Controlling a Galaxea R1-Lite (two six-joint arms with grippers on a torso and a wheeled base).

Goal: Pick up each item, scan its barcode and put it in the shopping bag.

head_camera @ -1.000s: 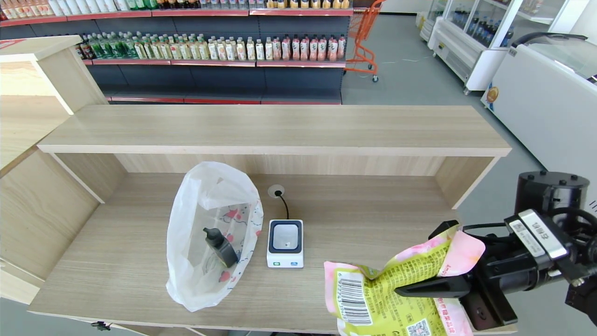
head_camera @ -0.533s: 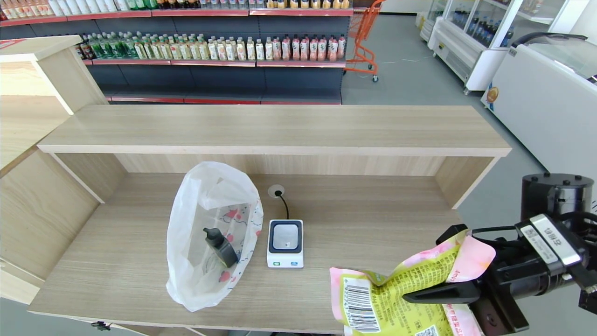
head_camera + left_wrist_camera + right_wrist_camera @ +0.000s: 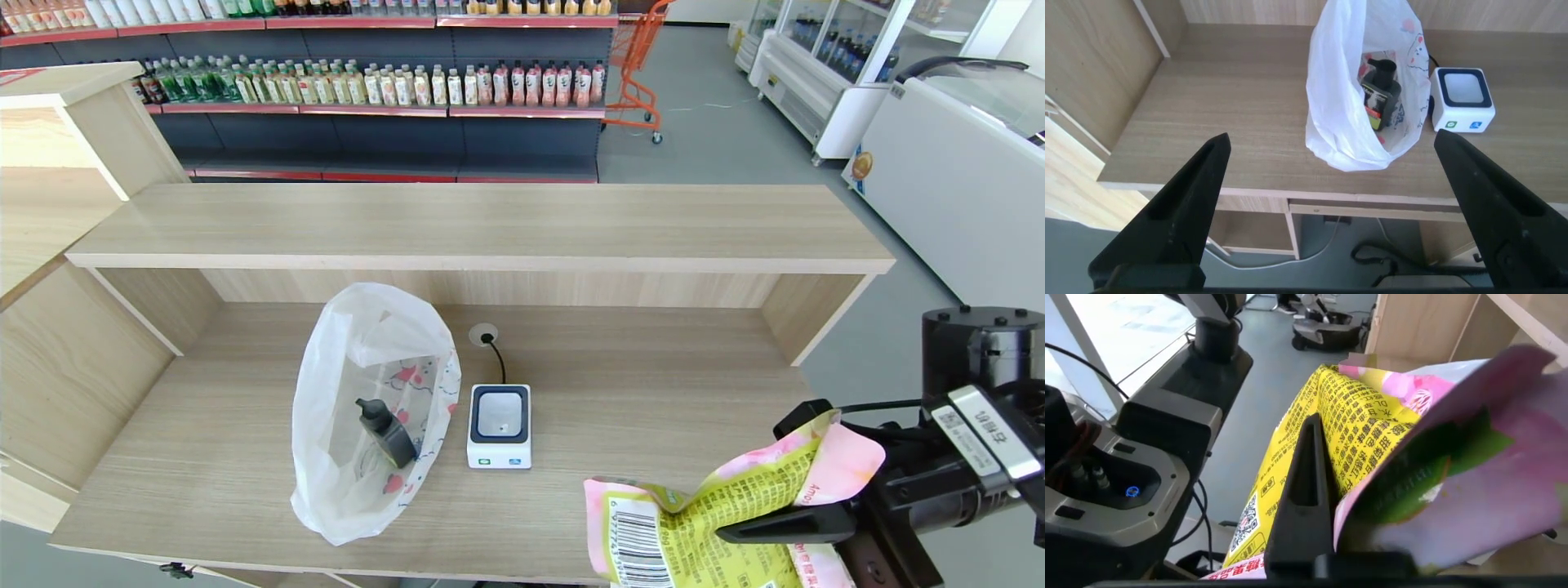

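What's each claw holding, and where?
Right claw grips the snack packet near its crumpled pink end, barcode end free. Left claw is open, holding nothing.

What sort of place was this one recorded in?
Most likely a supermarket checkout, possibly a mock-up: shelves of bottled drinks behind, freezers at the right, and a barcode scanner beside a shopping bag on the wooden counter, with the right gripper holding a snack packet.

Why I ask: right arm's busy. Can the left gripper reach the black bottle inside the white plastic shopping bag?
Probably yes: the open left gripper faces the gaping white plastic shopping bag, black bottle exposed, nothing between.
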